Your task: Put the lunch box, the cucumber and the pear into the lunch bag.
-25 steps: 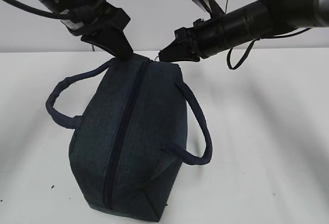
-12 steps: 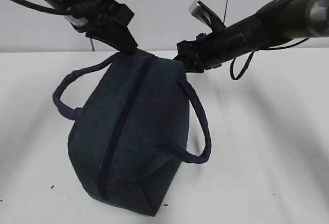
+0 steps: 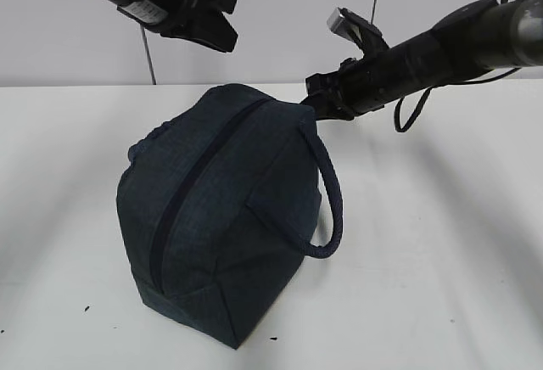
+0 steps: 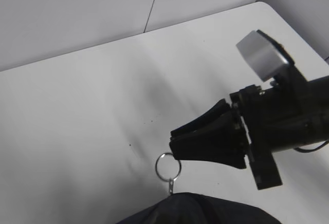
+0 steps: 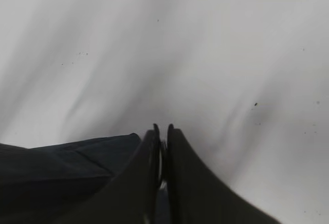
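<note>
Exterior view: bag [image 3: 225,217] zipped, standing on desk [image 3: 441,243]. Right hand [image 5: 162,149] nearly pressed together at ring pull [image 4: 168,167]; grip unclear. Left hand [image 3: 216,26] shut, lifted clear. Judgement: release cleanly, withdraw straight without tipping bag.

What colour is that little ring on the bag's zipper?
Silvery metal. The ring pull shows best in the left wrist view, above the dark navy lunch bag.

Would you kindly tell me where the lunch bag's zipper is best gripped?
Grip the metal ring pull at the far end of the lunch bag. It stands up clear of the fabric, so thin fingertips can pinch it from the right side.
</note>
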